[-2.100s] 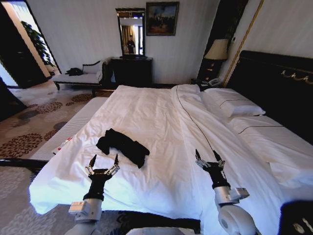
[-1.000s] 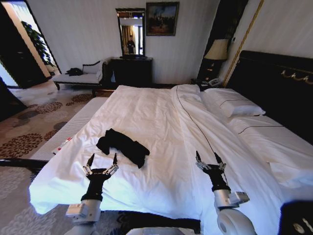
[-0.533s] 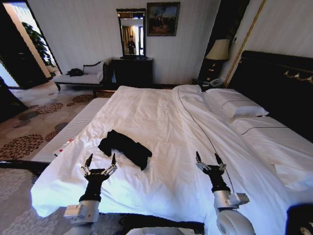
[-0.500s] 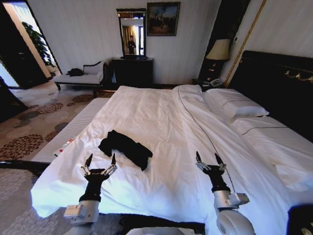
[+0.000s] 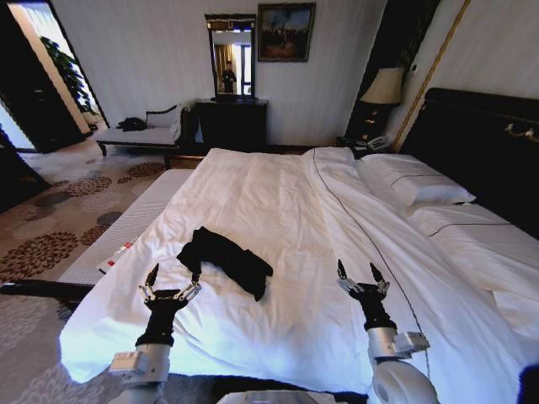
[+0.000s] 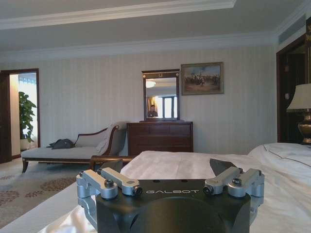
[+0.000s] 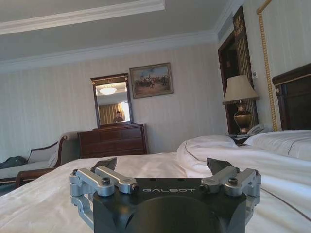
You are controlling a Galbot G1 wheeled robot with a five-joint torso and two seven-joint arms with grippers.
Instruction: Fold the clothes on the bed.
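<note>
Lower centre of bed: shirt crumpled, unfolded. Left gripper, right gripper hover, fingers spread, empty. Approach step; next, reach and flatten shirt.

Soft matt black cloth, the clothes lie rumpled on the bed, whose white cotton covers look smooth and faintly creased. Its headboard is dark polished wood. Both tools show brushed metal links on matt black housings.

- Left gripper: black pointed fingers, silver linkages, black wrist, grey forearm joint.
- Right gripper: identical build.
- Gripper body: black housing, white "GALBOT" marking, screwed silver brackets.
</note>
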